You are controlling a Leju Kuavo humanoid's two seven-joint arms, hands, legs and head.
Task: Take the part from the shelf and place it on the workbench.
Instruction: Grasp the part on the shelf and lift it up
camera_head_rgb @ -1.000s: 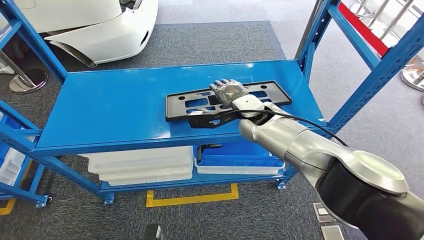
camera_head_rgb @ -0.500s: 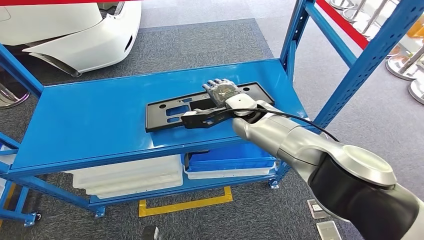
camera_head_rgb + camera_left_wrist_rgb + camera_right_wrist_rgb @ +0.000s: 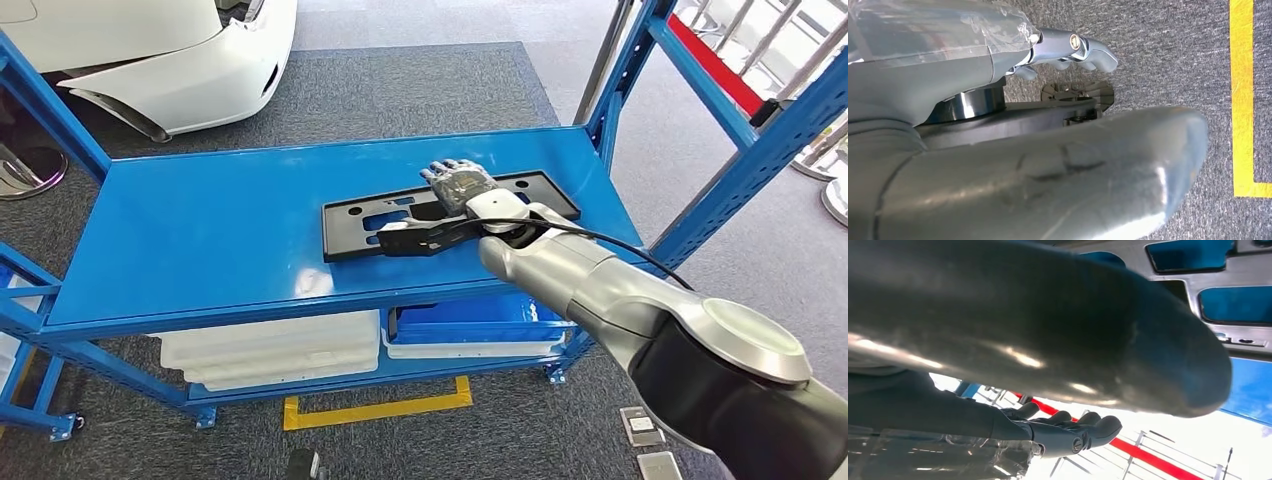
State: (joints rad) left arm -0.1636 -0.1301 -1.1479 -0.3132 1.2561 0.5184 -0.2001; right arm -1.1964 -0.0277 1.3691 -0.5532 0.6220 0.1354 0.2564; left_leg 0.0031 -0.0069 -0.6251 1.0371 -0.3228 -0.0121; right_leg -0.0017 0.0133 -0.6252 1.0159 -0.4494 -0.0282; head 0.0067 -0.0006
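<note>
The part (image 3: 365, 215) is a long flat black plate with cut-outs, lying on the blue shelf (image 3: 200, 230) towards its right end. My right hand (image 3: 460, 185) lies over the plate's middle, fingers stretched flat towards the far edge. In the right wrist view the thick thumb (image 3: 1048, 340) runs close along the plate (image 3: 1198, 277), while the fingers (image 3: 1068, 432) stand apart from it with nothing between them. I cannot tell whether the palm touches the plate. My left hand (image 3: 1023, 165) hangs over grey carpet and holds nothing, its fingers (image 3: 1073, 47) loosely extended.
Blue rack uprights (image 3: 740, 170) rise at the shelf's right side. White trays (image 3: 270, 350) and a blue bin (image 3: 480, 320) sit on the lower level. A white car body (image 3: 170, 50) stands behind the rack. Yellow floor tape (image 3: 380, 405) marks the carpet.
The whole view has swayed left and back, so the camera moved. My right hand stays over the plate's middle, and the plate keeps its place on the shelf.
</note>
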